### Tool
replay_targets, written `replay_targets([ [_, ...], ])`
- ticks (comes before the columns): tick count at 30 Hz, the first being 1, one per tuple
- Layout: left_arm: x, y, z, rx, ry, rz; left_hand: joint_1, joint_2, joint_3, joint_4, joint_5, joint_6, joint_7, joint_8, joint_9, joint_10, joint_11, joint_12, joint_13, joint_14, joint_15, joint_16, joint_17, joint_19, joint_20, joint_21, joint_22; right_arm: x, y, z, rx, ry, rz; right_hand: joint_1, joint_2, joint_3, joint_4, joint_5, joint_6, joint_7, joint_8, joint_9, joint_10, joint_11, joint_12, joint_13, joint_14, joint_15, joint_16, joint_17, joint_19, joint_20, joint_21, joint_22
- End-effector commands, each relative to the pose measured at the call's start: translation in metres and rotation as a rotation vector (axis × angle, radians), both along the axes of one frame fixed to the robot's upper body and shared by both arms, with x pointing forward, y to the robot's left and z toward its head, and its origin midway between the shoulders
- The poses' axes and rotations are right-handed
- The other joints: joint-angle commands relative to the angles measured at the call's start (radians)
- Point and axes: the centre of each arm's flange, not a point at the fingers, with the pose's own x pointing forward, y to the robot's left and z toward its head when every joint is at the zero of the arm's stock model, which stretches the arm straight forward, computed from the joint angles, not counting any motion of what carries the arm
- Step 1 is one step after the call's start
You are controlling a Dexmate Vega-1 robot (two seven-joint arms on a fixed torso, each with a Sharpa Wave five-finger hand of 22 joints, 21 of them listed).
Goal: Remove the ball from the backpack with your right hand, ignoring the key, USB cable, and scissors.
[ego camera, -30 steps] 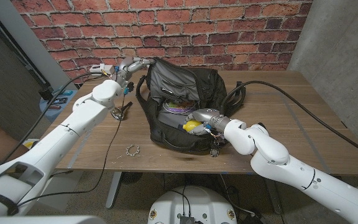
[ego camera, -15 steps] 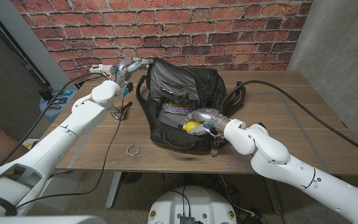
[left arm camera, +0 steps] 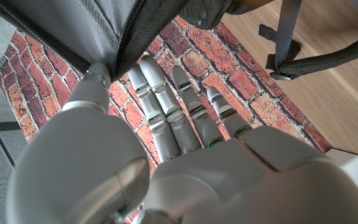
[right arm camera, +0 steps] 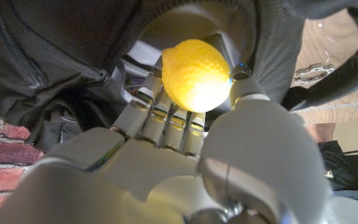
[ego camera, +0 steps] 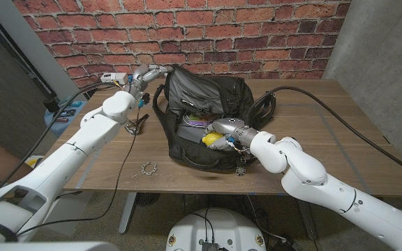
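Right hand point(ego camera: 223, 132) sits in the open mouth of the backpack point(ego camera: 208, 90), fingers wrapped round the yellow ball point(ego camera: 209, 139). Right wrist view adds the ball's point(right arm camera: 195, 74) dimpled surface, pinned between thumb and fingers point(right arm camera: 166, 118). Left hand point(ego camera: 145, 73) pinches the backpack's rim; left wrist view shows that zipper edge point(left arm camera: 135, 43) just past its fingers.

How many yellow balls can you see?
1. The yellow ball is in the robot's right hand, just inside the open backpack. More could be hidden deeper in the bag; the pictures can't tell.
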Motion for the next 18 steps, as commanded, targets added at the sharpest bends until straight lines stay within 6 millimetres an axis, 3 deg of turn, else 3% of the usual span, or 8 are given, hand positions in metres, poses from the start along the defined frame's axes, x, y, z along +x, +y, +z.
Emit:
replay_targets([
  [1, -0.001, -0.003, -0.002, -0.001, 0.0, -0.009, 0.147, 0.155, 0.0, 0.001, 0.005, 0.007, 0.004, 0.001, 0.003, 0.005, -0.001, -0.002, 0.001, 0.004, 0.001, -0.004, 0.003, 0.003, 0.006, -0.001, 0.002, -0.015, 0.001, 0.006, 0.026, -0.01, 0.002, 0.012, -0.001, 0.003, 0.004, 0.005, 0.011, 0.005, 0.007, 0.002, 0.009, 0.0, 0.006, 0.003, 0.009, -0.161, 0.003, 0.004, 0.009, -0.076, 0.008, 0.004],
  [18, 0.001, -0.001, -0.003, 0.004, 0.004, -0.021, 0.147, 0.154, -0.002, 0.001, 0.004, 0.007, 0.007, -0.002, 0.003, 0.005, -0.001, -0.005, 0.004, 0.006, 0.001, -0.006, 0.004, 0.003, 0.004, -0.001, 0.002, -0.032, -0.002, 0.012, 0.087, 0.003, -0.021, 0.017, 0.0, 0.004, 0.004, 0.004, 0.015, 0.006, 0.006, 0.002, 0.013, 0.001, 0.005, 0.002, 0.012, -0.163, 0.001, 0.006, 0.011, -0.075, 0.009, 0.004],
])
